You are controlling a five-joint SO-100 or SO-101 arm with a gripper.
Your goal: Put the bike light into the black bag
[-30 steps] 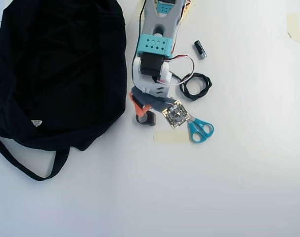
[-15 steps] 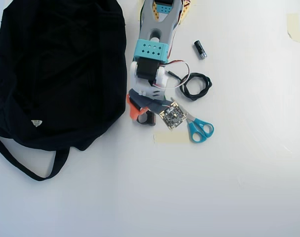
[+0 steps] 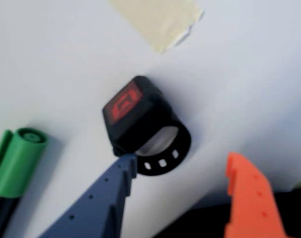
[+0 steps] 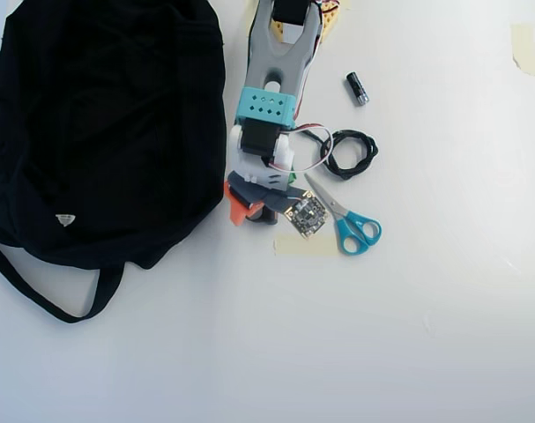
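Note:
In the wrist view the bike light (image 3: 135,116) lies on the white table, a black block with a red face and a black strap loop (image 3: 165,158). My gripper (image 3: 181,158) is part open above it. The blue finger (image 3: 110,198) is above the loop's left side, and the orange finger (image 3: 247,193) stands apart to the right. In the overhead view the gripper (image 4: 252,211) covers most of the bike light (image 4: 267,216), just right of the black bag (image 4: 108,123). The bag lies with its strap (image 4: 38,295) trailing toward the bottom left.
A green-capped marker (image 3: 16,161) lies left of the light. Teal-handled scissors (image 4: 351,227), a coiled black cable (image 4: 351,154) and a small black cylinder (image 4: 357,88) lie right of the arm. A strip of tape (image 4: 305,245) is stuck below the gripper.
The arm has reached further out from the top edge, and the gripper has shifted slightly down and left. The bike light has stayed where it was.

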